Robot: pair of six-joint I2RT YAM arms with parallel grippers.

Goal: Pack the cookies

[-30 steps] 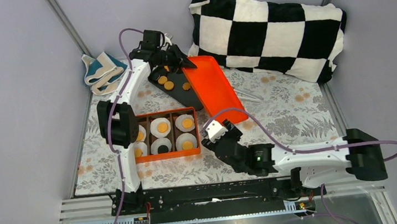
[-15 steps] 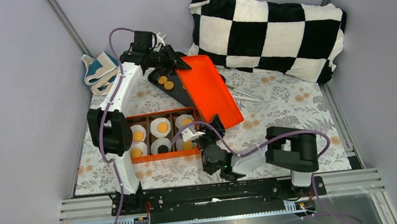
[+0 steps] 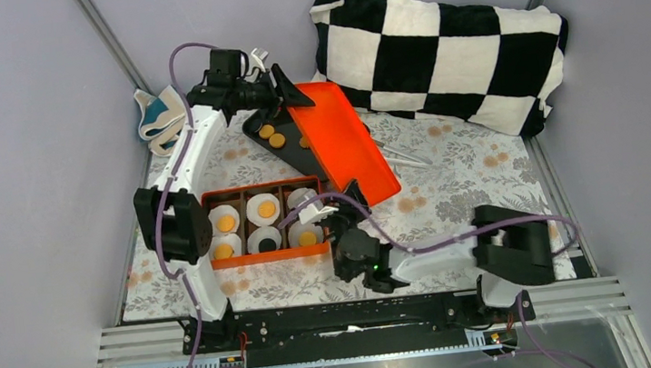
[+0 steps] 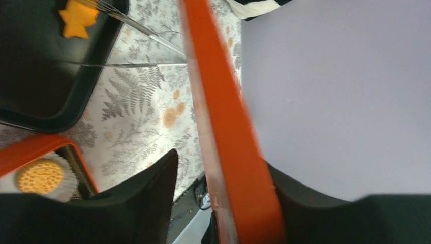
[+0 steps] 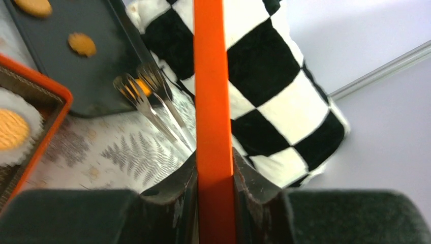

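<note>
Left fingers point(image 4: 221, 168) stand apart around the far edge of the orange lid point(image 3: 340, 141), with a gap on one side, so no clamp. Cookies point(image 3: 276, 140) lie loose on the black tray point(image 3: 297, 161); others sit in paper cups point(image 3: 252, 206) in the orange box point(image 3: 266, 257). Right fingers point(image 5: 214, 162) pinch the lid's near edge. Risk, my judgement: held at one end only, the lid may sag or twist; it could sweep cookies off the tray or upset cups.
</note>
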